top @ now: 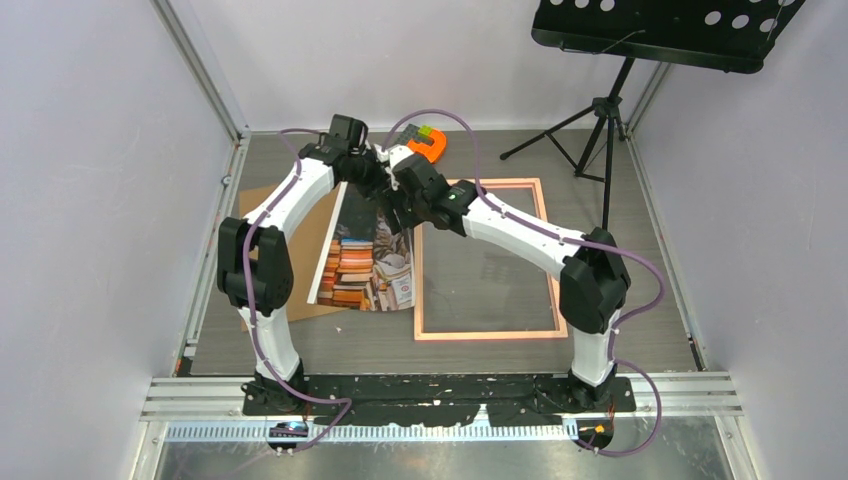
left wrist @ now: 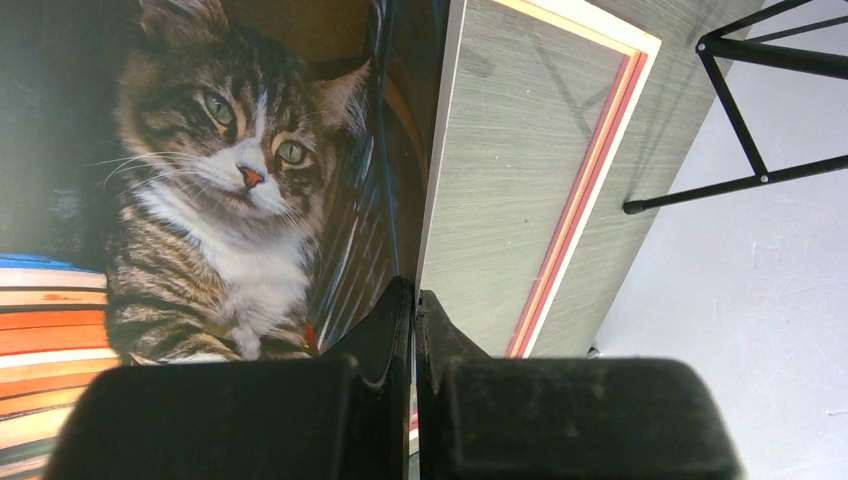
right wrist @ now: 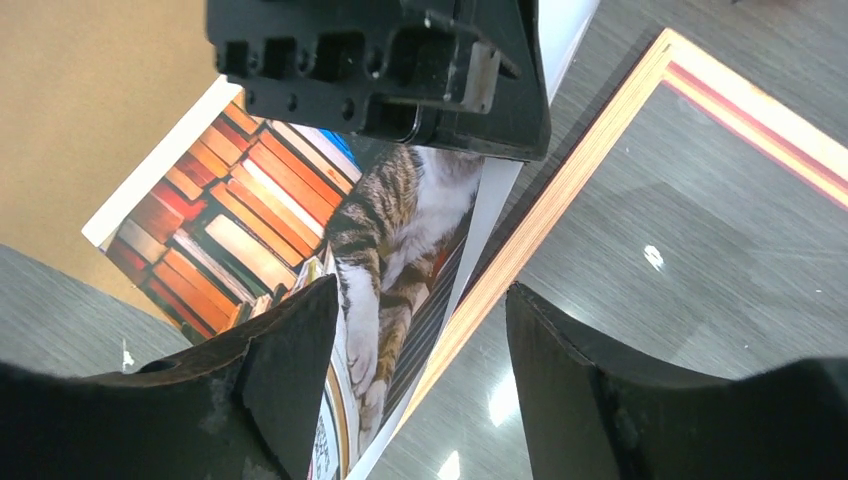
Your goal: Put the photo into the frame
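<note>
The photo [top: 365, 265], a cat on stacked books, lies left of the pink frame [top: 487, 334], its left part over a brown board. My left gripper [top: 383, 190] is at the photo's far right edge. In the left wrist view its jaws [left wrist: 413, 290] are shut on the white border of the photo [left wrist: 230, 200], with the frame [left wrist: 590, 180] to the right. My right gripper [top: 400, 215] hangs just beside it, open [right wrist: 420, 290], above the photo's right edge [right wrist: 300, 200] and the frame's left rail [right wrist: 530, 225], holding nothing.
The brown backing board [top: 265, 210] lies under the photo at the left. An orange and green object [top: 428, 145] sits at the back of the table. A black music stand [top: 610, 110] rises at the back right, its tripod legs beside the frame's far corner.
</note>
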{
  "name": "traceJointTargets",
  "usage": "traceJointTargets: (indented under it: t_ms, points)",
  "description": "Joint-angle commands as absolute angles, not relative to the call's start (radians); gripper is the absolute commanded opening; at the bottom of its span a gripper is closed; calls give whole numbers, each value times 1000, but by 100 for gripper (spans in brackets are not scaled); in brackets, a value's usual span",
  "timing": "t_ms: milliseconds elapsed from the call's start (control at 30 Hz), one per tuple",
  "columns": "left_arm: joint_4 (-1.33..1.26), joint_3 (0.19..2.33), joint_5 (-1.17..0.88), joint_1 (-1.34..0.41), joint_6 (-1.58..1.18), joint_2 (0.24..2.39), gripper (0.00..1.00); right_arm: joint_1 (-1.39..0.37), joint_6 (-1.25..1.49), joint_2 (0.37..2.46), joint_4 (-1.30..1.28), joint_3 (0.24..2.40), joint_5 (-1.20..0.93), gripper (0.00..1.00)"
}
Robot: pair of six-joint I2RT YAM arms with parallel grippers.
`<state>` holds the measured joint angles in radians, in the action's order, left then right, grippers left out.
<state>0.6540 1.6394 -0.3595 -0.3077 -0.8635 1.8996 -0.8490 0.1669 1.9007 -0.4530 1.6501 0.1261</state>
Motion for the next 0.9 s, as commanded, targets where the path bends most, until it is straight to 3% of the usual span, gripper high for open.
traceJointTargets:
  t_ms: [0, 600, 867]
  points:
    - [609, 1665, -385, -311, -854, 1851, 0, -845, 172, 1771, -444, 1664, 138, 70]
    - [657, 1784, -559, -321, -785, 1683, 0, -564, 129, 1515, -439, 1477, 15, 72]
    - [499, 1914, -750, -390, -909, 1692, 0, -410, 133, 1411, -391, 1357, -65, 71]
